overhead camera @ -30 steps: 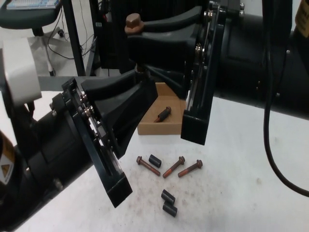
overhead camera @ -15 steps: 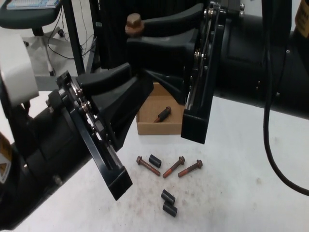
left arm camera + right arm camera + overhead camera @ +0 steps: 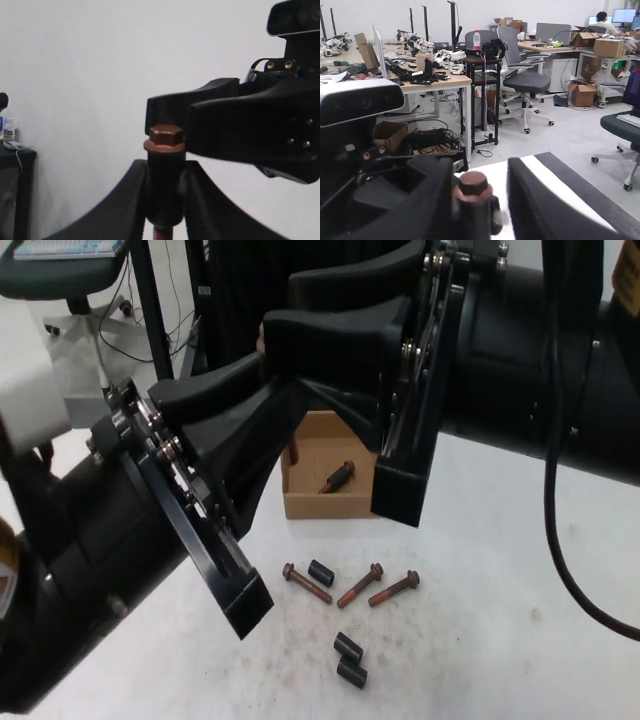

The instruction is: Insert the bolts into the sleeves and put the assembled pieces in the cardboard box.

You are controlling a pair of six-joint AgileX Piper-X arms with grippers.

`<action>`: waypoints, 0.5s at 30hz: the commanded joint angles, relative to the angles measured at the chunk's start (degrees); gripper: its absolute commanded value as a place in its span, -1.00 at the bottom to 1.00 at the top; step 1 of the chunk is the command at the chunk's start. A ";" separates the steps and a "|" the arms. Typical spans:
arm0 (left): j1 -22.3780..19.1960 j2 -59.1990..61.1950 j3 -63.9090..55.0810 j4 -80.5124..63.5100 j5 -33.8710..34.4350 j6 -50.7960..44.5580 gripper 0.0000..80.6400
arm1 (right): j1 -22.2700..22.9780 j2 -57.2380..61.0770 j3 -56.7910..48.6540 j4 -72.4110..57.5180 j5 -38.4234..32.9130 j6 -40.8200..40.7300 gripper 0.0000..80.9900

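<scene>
The left pincer (image 3: 165,172) is pinching the sleeve (image 3: 165,192) upright, high above the worktop (image 3: 500,590). The bolt (image 3: 165,136), whose head was standing higher a second ago, is now resting on the sleeve rim. The right pincer (image 3: 481,175) is standing spread around that head. Insertion is looking complete, so the cardboard box (image 3: 330,508) is likely coming next.

Left arm (image 3: 120,530) (right arm (image 3: 520,350) too) above box (image 3: 330,506)

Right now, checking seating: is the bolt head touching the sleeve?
Touching. Left wrist view shows the bolt head resting atop the sleeve, no gap.
</scene>
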 commanded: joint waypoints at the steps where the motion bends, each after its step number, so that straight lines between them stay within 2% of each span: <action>1: 0.27 -0.21 -0.65 1.86 -2.02 1.29 -0.99 | -0.31 -0.24 -0.07 -0.75 0.54 0.00 -0.15; 4: 1.45 -0.21 -0.65 4.93 -2.15 5.13 -0.99 | -0.31 -0.24 -0.07 -0.75 0.54 0.00 -0.16; 7: 3.81 -0.21 -1.70 9.40 -2.15 4.45 -0.99 | -0.31 -0.40 -0.07 -0.75 2.33 0.00 -0.23; 9: 5.82 -0.07 -3.58 15.47 -2.45 3.86 -0.99 | -0.31 -0.51 -0.07 -0.75 4.52 0.42 -0.48; 11: 8.10 0.56 -5.90 20.89 -2.43 3.87 -0.99 | -0.31 -0.74 -0.07 -0.75 7.57 0.42 -0.87; 12: 9.01 1.26 -6.99 22.80 -2.43 3.87 -0.99 | -0.31 -0.74 -0.07 -0.75 9.27 0.42 -0.97; 15: 11.98 4.62 -11.40 27.96 -0.45 3.87 -0.99 | -0.31 -1.12 -0.07 -0.75 13.60 0.31 -0.99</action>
